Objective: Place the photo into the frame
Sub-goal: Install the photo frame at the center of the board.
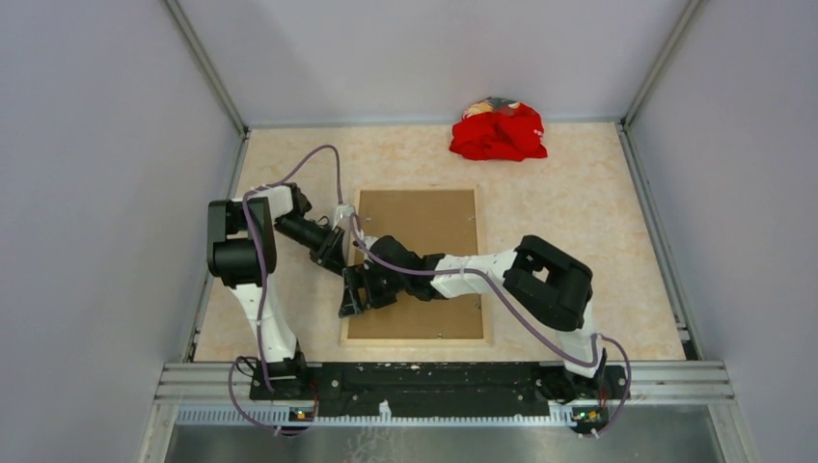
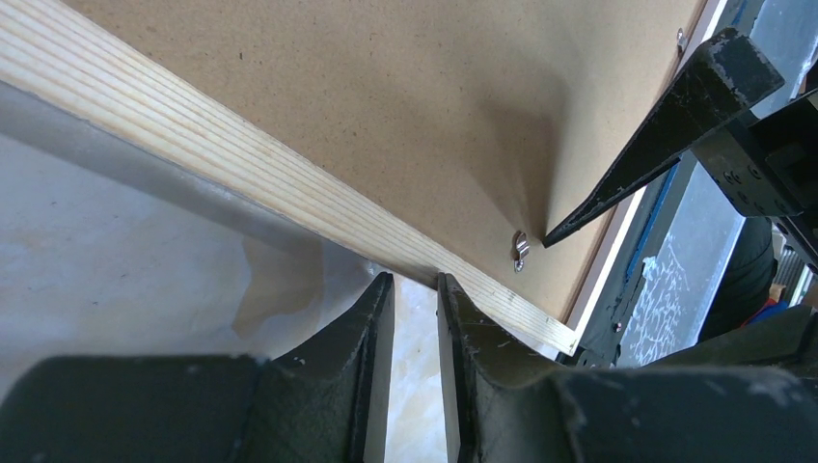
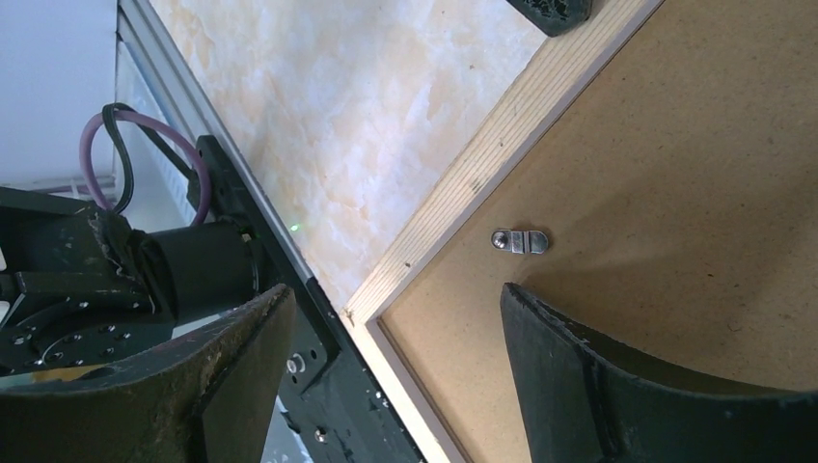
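Hovering wide open, my right gripper straddles the 7 o'clock corner of the frame; my left gripper, fingers barely apart and empty, touches its 9 o'clock rail.

The top view looks straight down on the whole tabletop; both wrist views sit close, sharing the frame's seven-o'clock corner.
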Tool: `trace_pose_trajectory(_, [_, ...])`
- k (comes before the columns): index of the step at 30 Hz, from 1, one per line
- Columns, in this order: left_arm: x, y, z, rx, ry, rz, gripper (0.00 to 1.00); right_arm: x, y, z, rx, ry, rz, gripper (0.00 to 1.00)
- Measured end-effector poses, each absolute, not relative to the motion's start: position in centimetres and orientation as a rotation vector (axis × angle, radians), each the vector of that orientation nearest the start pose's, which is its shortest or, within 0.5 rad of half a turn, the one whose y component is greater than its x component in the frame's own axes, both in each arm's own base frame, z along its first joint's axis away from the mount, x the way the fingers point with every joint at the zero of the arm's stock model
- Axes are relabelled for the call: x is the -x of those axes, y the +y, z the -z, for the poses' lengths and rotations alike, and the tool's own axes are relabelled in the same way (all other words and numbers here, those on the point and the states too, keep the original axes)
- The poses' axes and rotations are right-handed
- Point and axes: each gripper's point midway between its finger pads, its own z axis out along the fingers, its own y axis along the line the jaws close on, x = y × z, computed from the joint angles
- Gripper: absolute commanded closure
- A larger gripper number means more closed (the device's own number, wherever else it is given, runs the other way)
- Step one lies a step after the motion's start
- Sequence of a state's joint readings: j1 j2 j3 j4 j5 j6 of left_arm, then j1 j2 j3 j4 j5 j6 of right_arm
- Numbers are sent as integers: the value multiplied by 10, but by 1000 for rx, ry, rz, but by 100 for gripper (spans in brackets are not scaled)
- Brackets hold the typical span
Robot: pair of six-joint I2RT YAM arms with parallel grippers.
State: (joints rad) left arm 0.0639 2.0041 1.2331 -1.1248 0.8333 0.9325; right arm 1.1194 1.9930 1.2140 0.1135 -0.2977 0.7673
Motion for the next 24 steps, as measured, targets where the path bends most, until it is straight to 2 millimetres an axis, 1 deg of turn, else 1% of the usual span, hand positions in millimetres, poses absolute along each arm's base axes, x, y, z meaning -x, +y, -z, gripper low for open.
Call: trace_pose_trajectory(24, [-262, -91, -28, -970, 2559, 1275, 71, -168, 503, -57, 588, 2458, -1274, 24])
